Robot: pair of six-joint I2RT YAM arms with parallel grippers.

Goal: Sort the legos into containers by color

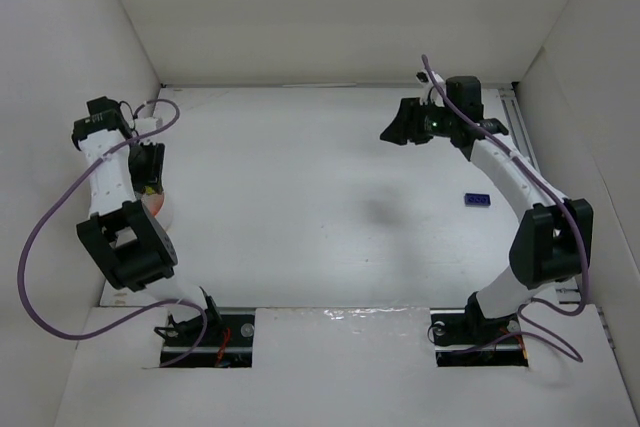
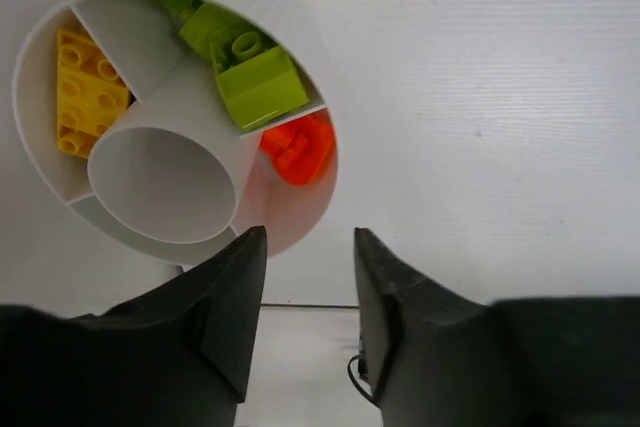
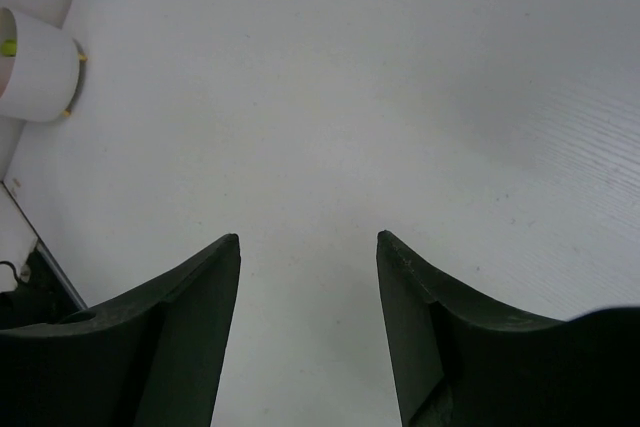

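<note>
The top camera looks down from behind the arm bases over the whole desk. The left wrist camera hangs close above the container. The right wrist camera faces low across the desk, catching the same container far off at upper left.

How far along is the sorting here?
Done: a yellow brick, green bricks and an orange brick lie in separate compartments of the divided container. In hand: nothing; the left gripper and right gripper are open and empty. Left: a blue brick lies loose on the table.
</note>
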